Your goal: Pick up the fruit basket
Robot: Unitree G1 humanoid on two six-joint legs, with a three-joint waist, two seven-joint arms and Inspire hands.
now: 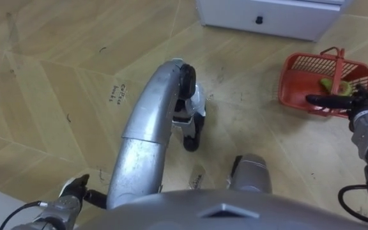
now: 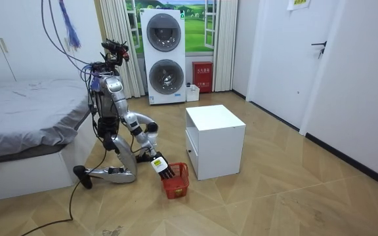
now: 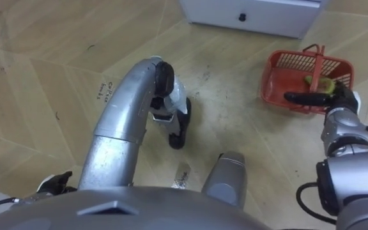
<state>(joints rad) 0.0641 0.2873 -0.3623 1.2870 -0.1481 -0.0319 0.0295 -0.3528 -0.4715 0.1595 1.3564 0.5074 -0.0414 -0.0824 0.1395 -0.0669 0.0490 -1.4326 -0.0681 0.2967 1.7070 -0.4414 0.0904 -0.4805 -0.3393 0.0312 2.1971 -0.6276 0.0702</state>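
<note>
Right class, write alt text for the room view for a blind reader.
A kneeling humanoid robot reaches its right hand down to a red basket on the wooden floor, between a bed and a white cabinet.

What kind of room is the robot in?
Probably a bedroom in a home, or a room set up like one: there is a bed, a stacked washer and dryer, and a wooden floor with a small white cabinet.

Wood-pattern floor (image 1: 43, 76), red fruit basket (image 1: 289, 80) sitting on it, white cabinet (image 1: 273, 16) standing nr basket
</note>
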